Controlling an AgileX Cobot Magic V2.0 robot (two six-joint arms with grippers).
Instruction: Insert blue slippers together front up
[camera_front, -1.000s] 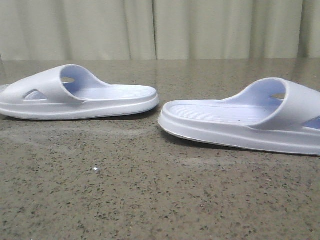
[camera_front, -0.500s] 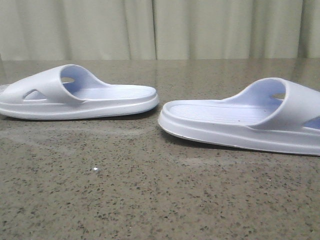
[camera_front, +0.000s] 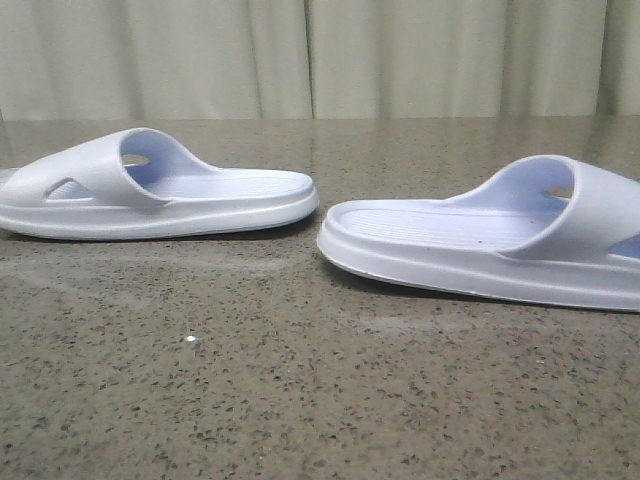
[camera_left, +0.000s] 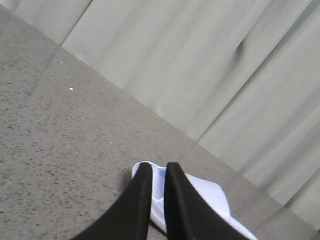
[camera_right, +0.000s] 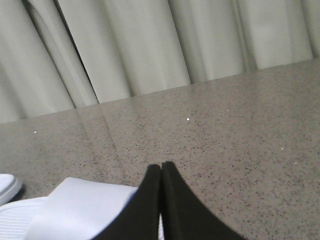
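Two pale blue slippers lie flat on the speckled table, heels facing each other. The left slipper (camera_front: 200, 195) sits further back and the right slipper (camera_front: 450, 235) nearer; both toes run off frame. Neither gripper shows in the front view. In the left wrist view my left gripper (camera_left: 159, 167) has its black fingers a narrow gap apart, astride the end rim of a slipper (camera_left: 205, 192), with pale foam filling the gap. In the right wrist view my right gripper (camera_right: 161, 166) is shut tip to tip, just beside the wide strap of a slipper (camera_right: 80, 205).
The grey speckled tabletop (camera_front: 300, 380) stretches in front of the slippers and behind them to a pale curtain (camera_front: 320, 60). The heel of the other slipper (camera_right: 6, 187) peeks into the right wrist view.
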